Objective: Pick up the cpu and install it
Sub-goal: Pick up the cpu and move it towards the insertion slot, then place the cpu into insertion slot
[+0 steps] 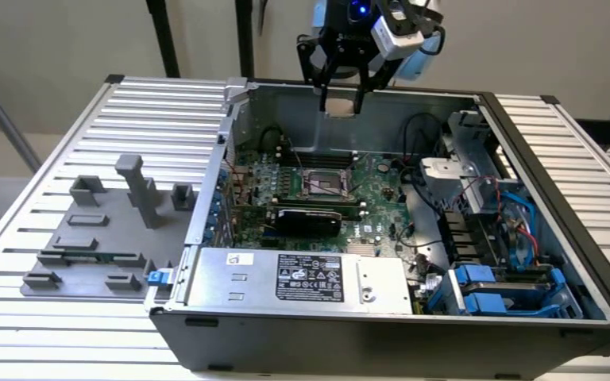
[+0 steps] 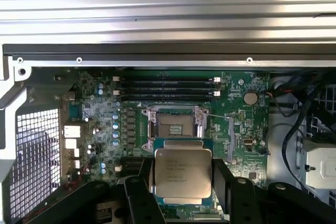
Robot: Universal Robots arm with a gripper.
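Observation:
The cpu [image 1: 339, 105], a thin square chip with a silvery top and blue-green rim, hangs in the air over the back of the open computer case. My gripper [image 1: 341, 97] is shut on it, one black finger on each side. In the wrist view the cpu [image 2: 182, 171] lies flat between the two black fingers [image 2: 137, 198], printed side toward the camera. Beneath and beyond the cpu, the motherboard's open socket [image 2: 176, 127] with its metal frame shows bare. The same socket [image 1: 326, 184] sits mid-board in the exterior view, well below the gripper.
The case walls [image 1: 283, 95] ring the motherboard. A black expansion card [image 1: 305, 216] lies just in front of the socket, memory sticks [image 2: 165, 88] beside it. Power supply [image 1: 295, 278], cables and blue drive bays [image 1: 496, 290] fill the front and right. Grey fixture blocks [image 1: 125, 206] stand at the exterior view's left.

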